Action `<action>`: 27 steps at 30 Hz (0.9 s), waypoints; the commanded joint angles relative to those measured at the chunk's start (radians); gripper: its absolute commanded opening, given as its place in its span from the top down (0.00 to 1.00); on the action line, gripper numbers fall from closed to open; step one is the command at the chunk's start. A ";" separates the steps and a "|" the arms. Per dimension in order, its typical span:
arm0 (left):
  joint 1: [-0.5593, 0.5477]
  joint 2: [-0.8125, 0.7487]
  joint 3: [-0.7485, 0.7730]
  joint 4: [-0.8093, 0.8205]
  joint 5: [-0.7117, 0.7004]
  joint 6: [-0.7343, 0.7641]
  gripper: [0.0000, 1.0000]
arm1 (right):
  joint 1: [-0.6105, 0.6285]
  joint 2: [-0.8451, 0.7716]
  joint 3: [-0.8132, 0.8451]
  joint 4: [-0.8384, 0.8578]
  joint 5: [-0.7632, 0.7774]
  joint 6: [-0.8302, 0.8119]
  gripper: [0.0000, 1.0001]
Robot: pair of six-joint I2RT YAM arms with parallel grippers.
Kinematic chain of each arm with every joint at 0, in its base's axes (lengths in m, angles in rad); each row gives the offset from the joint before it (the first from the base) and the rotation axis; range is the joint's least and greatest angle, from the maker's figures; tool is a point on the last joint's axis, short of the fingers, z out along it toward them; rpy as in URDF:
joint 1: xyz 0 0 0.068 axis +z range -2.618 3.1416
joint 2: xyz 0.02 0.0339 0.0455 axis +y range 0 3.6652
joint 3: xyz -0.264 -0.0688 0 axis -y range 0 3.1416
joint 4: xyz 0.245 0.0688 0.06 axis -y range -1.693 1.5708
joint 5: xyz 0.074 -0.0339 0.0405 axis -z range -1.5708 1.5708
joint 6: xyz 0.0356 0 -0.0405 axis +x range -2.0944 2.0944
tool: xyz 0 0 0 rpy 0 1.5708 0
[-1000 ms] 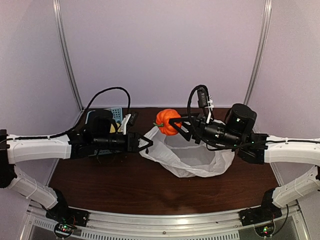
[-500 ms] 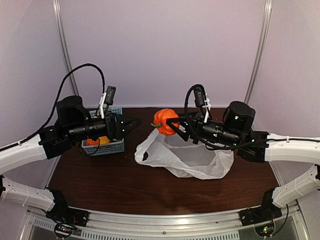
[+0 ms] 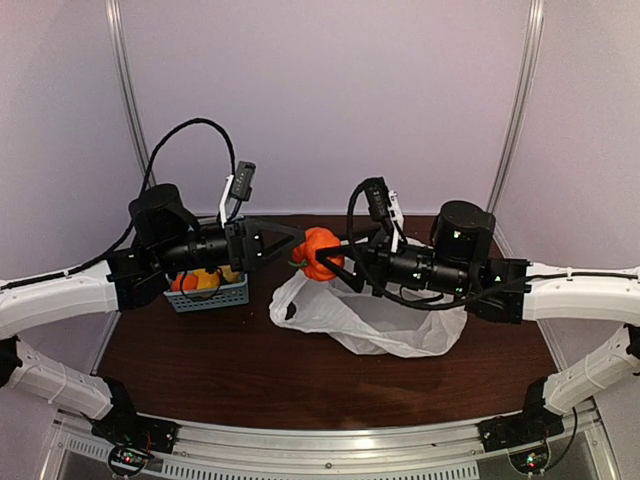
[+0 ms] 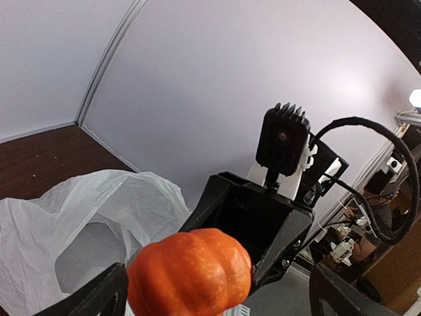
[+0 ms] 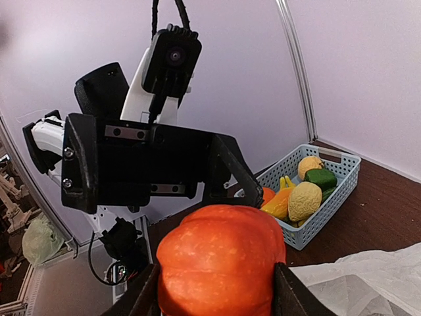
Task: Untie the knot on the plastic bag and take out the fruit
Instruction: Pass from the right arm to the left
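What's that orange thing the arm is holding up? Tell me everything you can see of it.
It is a small ribbed bell pepper, bright orange, with a smooth skin that looks like plastic. The right gripper holds it in the air, jaws shut on its two sides, over the left end of the open white plastic bag. The left gripper faces it with jaws open; whether they touch it cannot be told.

The bell pepper is orange, the plastic bag [image 3: 392, 326] white, the basket [image 3: 212, 294] blue.
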 commanded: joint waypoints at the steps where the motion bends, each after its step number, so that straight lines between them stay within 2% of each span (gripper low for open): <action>1: -0.012 0.030 0.037 0.074 0.035 -0.028 0.03 | 0.017 0.010 0.045 -0.023 0.021 -0.036 0.47; 6: -0.012 0.041 0.056 0.020 0.000 -0.016 0.03 | 0.027 0.013 0.058 -0.032 0.027 -0.049 0.47; 12: -0.012 0.070 0.075 0.002 0.032 -0.017 0.03 | 0.040 0.015 0.067 -0.054 0.044 -0.065 0.46; 17: -0.013 0.092 0.089 -0.018 0.057 -0.017 0.14 | 0.055 0.014 0.076 -0.070 0.072 -0.083 0.46; 25: -0.014 0.111 0.093 -0.032 0.075 -0.020 0.21 | 0.063 0.011 0.081 -0.074 0.089 -0.097 0.46; 27: -0.015 0.115 0.091 -0.031 0.082 -0.023 0.26 | 0.062 0.014 0.083 -0.076 0.091 -0.100 0.46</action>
